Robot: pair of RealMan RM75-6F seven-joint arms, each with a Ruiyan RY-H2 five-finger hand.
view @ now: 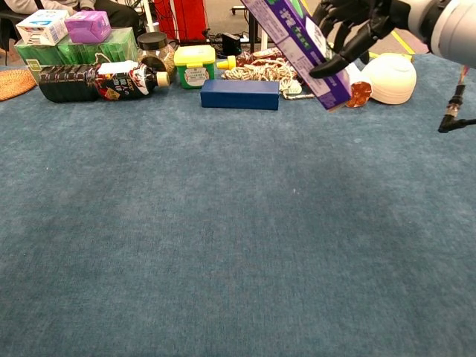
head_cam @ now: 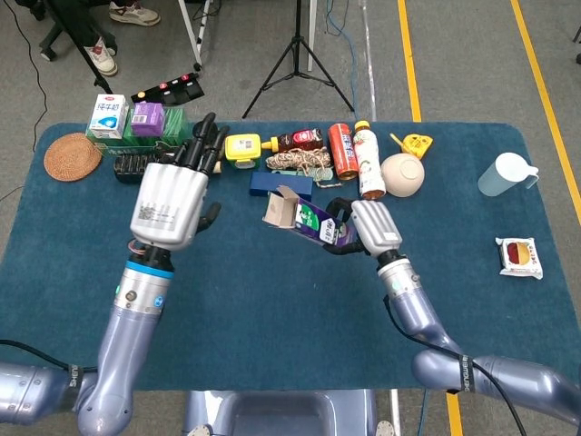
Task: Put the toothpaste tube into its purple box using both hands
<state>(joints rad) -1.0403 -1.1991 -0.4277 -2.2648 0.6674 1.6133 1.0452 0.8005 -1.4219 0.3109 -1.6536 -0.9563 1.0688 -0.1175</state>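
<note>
The purple toothpaste box (head_cam: 307, 221) hangs tilted above the table's middle, its open end flap (head_cam: 280, 204) pointing left and up. My right hand (head_cam: 372, 228) grips the box at its right end. In the chest view the box (view: 296, 39) slants down to the right under the right hand (view: 353, 30). No toothpaste tube shows on its own; whether it lies inside the box cannot be told. My left hand (head_cam: 172, 198) is raised well to the left of the box, fingers stretched out and holding nothing. The chest view does not show it.
A row of items lines the table's back: a lying dark bottle (view: 97, 80), a yellow jar (view: 193, 67), a blue box (view: 239, 94), a rope, a red can, a drink bottle (head_cam: 369, 162), a bowl (head_cam: 403, 174). A clear jug (head_cam: 505, 174) and a snack packet (head_cam: 520, 256) sit right.
</note>
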